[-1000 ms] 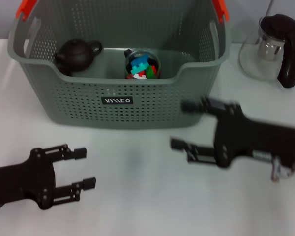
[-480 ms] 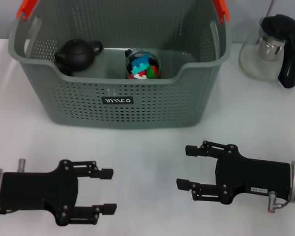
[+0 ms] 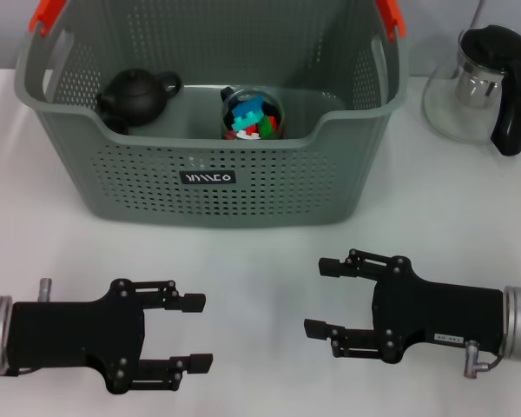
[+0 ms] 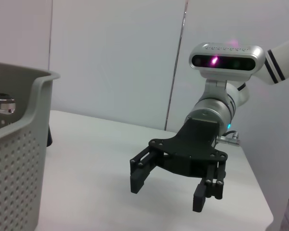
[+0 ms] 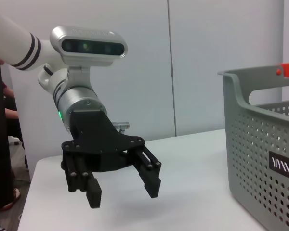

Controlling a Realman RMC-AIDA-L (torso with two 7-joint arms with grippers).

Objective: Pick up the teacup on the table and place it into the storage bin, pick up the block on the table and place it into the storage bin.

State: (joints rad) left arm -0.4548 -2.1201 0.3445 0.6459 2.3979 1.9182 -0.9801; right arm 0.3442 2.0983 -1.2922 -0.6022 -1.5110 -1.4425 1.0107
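The grey-green storage bin (image 3: pixel 139 165) stands at the back of the white table; its wall also shows in the left wrist view (image 4: pixel 19 159) and the right wrist view (image 5: pixel 260 144). Inside it lie a small black teapot-shaped vessel (image 3: pixel 135 97) and a clear round cup of colourful blocks (image 3: pixel 252 115). No teacup or block shows on the table top. My left gripper (image 3: pixel 198 332) hovers open and empty near the front left. My right gripper (image 3: pixel 318 297) is open and empty at the front right. Each wrist view shows the other arm's gripper: right (image 4: pixel 169 192), left (image 5: pixel 123 192).
A glass pitcher with a black handle (image 3: pixel 482 87) stands at the back right, beside the bin. The bin has orange handle ends (image 3: pixel 48 16). Bare white table (image 3: pixel 252 261) lies between the bin and the two grippers.
My right gripper has lowered toward the table and settled. My left gripper has slid inward from the left edge. The bin's contents have not moved.
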